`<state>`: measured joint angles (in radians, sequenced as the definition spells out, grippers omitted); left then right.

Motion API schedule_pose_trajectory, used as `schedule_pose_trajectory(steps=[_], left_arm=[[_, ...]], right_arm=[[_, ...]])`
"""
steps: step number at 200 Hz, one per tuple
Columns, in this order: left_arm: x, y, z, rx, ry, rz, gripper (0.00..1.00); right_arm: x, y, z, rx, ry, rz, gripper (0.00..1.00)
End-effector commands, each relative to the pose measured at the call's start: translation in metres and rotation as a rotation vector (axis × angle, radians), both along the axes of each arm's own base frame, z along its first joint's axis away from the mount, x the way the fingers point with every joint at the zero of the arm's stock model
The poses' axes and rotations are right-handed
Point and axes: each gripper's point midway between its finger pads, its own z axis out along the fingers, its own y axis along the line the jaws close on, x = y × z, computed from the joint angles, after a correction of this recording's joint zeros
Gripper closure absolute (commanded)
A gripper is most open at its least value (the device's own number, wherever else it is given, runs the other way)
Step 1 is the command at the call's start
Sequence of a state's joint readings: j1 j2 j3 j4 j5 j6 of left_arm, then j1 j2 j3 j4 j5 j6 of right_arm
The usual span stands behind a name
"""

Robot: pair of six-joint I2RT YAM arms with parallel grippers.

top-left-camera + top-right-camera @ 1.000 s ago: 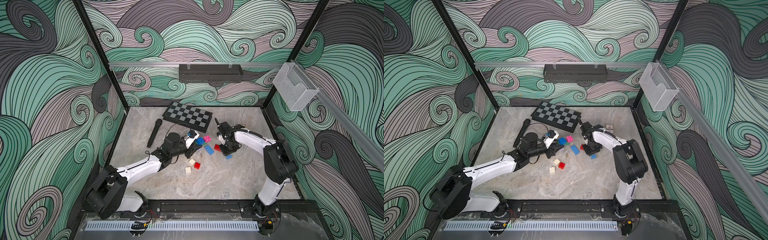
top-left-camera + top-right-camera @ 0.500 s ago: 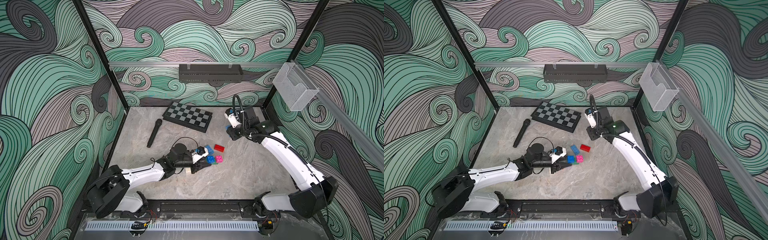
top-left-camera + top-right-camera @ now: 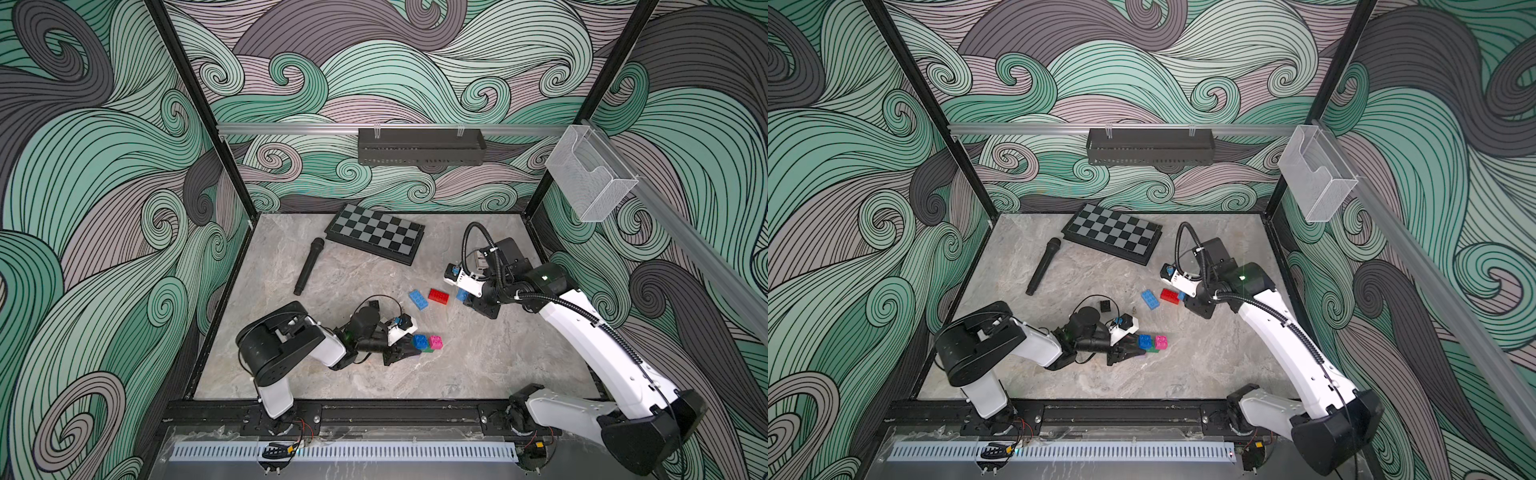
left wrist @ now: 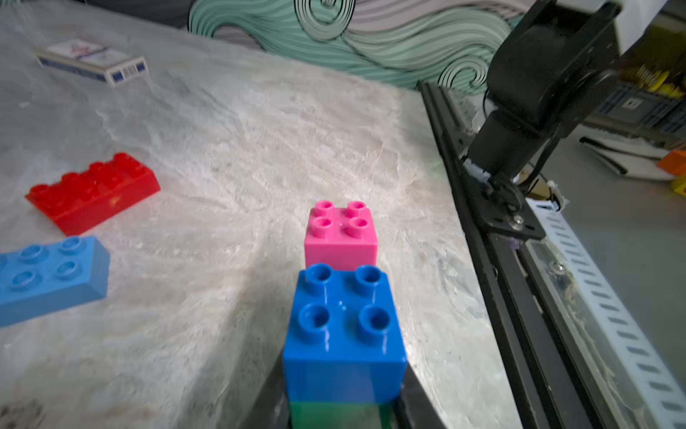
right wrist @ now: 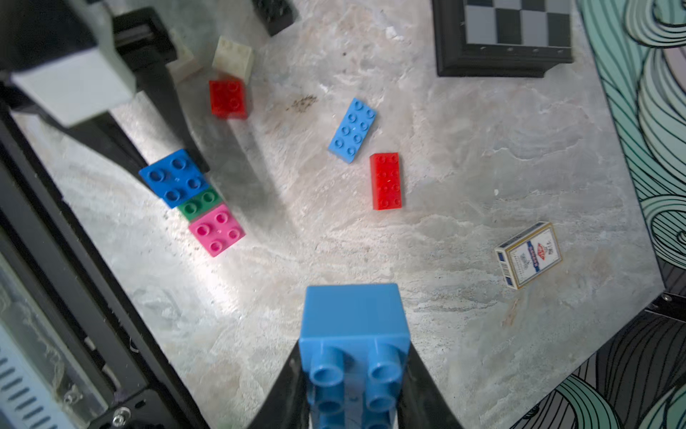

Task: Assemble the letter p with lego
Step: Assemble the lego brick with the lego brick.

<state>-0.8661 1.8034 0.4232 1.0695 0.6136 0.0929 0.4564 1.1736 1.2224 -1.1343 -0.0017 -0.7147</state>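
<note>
My left gripper [image 3: 402, 352] [image 4: 343, 412] is shut on a green lego brick [image 5: 198, 204] low over the table's front middle. A dark blue square brick [image 4: 343, 334] [image 3: 419, 340] and a pink square brick [image 4: 339, 234] [image 3: 435, 341] sit on top of the green one. To the right and further back, my right gripper [image 3: 467, 297] [image 5: 354, 375] is shut on a light blue brick [image 5: 352, 319], held above the table beside a loose red oblong brick [image 3: 438, 296]. A loose light blue oblong brick [image 3: 417, 299] lies left of the red one.
A red square brick [image 5: 227, 98], a cream brick [image 5: 233, 55] and a black brick [image 3: 1105, 306] lie by the left arm. A checkered board [image 3: 376, 237] and a black microphone [image 3: 308, 266] lie at the back. A card box [image 5: 529, 254] lies at the right.
The right arm has come up with its light blue brick, ending beside the red oblong brick. The left gripper and its stack have shifted slightly toward the front edge.
</note>
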Motion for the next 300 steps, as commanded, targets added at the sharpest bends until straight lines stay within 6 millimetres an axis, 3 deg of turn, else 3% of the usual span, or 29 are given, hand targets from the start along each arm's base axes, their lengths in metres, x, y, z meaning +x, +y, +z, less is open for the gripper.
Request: schedule_pose_trajectory(steps=[1, 36, 57, 106, 163, 300], left_arm=[[-0.011, -0.009, 0.021, -0.152, -0.103, -0.084, 1.0], [-0.012, -0.013, 0.005, -0.137, -0.103, -0.112, 1.0], [-0.013, -0.01, -0.008, -0.106, -0.106, -0.106, 1.0], [-0.012, -0.002, -0.032, -0.044, -0.112, -0.081, 1.0], [-0.012, 0.001, -0.052, -0.002, -0.085, -0.077, 1.0], [-0.008, 0.003, -0.07, 0.056, -0.041, -0.055, 1.0]], right_arm=[[-0.046, -0.002, -0.016, -0.071, 0.111, 0.19, 1.0], [-0.071, 0.015, -0.035, -0.089, 0.161, 0.338, 1.0], [-0.074, 0.027, -0.045, -0.119, 0.166, 0.401, 1.0], [-0.055, 0.054, -0.062, -0.184, 0.11, 0.462, 1.0], [-0.05, 0.076, -0.081, -0.2, 0.107, 0.559, 1.0], [-0.058, 0.084, -0.095, -0.158, 0.107, 0.566, 1.0]])
